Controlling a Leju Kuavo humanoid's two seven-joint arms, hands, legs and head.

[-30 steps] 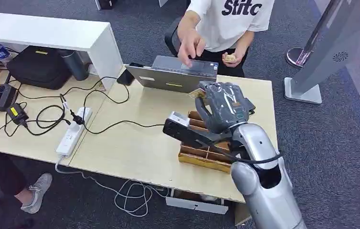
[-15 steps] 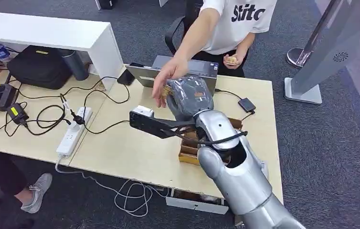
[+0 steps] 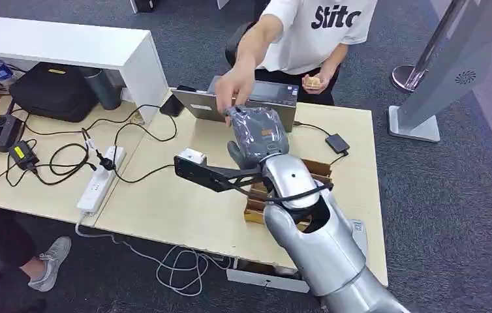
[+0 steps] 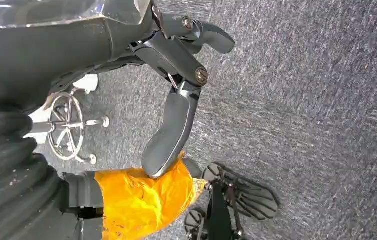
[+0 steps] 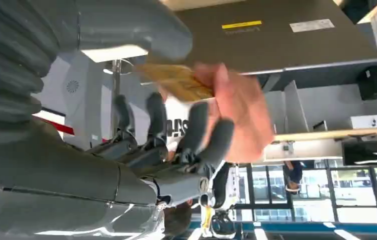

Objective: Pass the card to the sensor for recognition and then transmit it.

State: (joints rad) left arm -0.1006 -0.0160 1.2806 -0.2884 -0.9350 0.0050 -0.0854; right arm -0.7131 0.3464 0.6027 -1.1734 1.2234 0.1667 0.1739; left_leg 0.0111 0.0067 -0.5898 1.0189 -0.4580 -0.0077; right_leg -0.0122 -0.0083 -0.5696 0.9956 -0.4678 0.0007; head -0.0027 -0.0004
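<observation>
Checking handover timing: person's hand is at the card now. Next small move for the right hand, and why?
Probably ease the right hand open. The right wrist view shows the person's hand already gripping the card beside the thumb, so releasing should complete the handover.

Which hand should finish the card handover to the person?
Right. The right hand is raised over the table with the card at its fingers, and the person's hand is already on it. The left hand hangs over the floor, holding nothing.

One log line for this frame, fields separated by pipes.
stage: handover | right hand: holds card | person's hand: on card | left hand: hanging, holds nothing
</observation>
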